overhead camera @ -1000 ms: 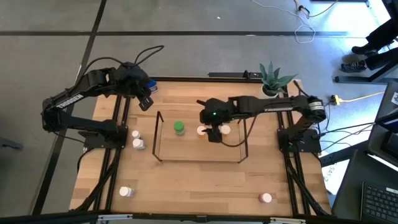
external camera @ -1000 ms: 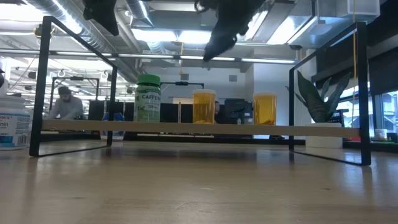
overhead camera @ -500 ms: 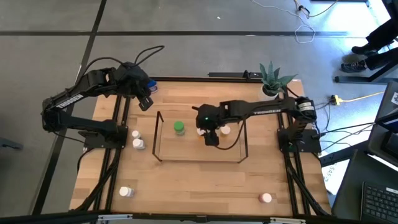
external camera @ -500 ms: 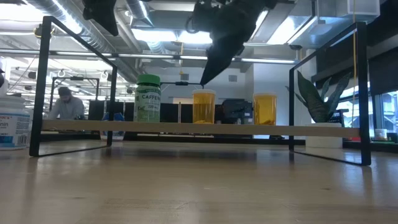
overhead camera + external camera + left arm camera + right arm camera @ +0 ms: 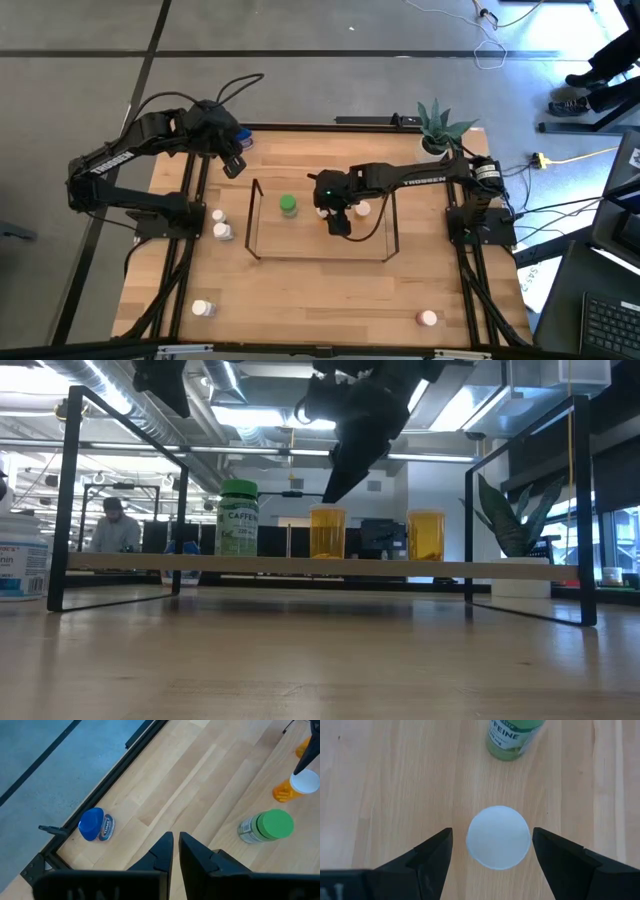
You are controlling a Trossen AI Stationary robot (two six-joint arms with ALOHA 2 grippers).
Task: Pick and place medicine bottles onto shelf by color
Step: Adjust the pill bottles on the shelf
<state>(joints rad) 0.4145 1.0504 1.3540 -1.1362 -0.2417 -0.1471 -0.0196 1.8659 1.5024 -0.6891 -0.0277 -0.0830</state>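
On the wire shelf [image 5: 255, 222] stand a green-capped bottle [image 5: 288, 206] and two orange bottles with white caps [image 5: 322, 210] [image 5: 363, 209]. In the low view, the green bottle [image 5: 238, 518] and the orange ones [image 5: 327, 532] [image 5: 425, 535] stand upright on the shelf board [image 5: 150, 566]. My right gripper [image 5: 492, 862] is open above the left orange bottle. Its fingers [image 5: 432, 860] stand on either side of the white cap [image 5: 498, 837] without touching it. My left gripper [image 5: 175, 845] is shut and empty over the table's far left, near a blue-capped bottle [image 5: 95, 825] standing upright.
Two white bottles [image 5: 219, 223] stand left of the shelf. One white bottle [image 5: 203, 308] is at the near left, and a pink-capped one [image 5: 428, 318] at the near right. A potted plant [image 5: 440, 128] stands at the far right. The shelf's upright wire ends [image 5: 70, 500] [image 5: 575, 500] flank the bottles.
My right gripper has moved a little toward the table's left edge and down, toward the left orange bottle. The bottles have stayed where they were.
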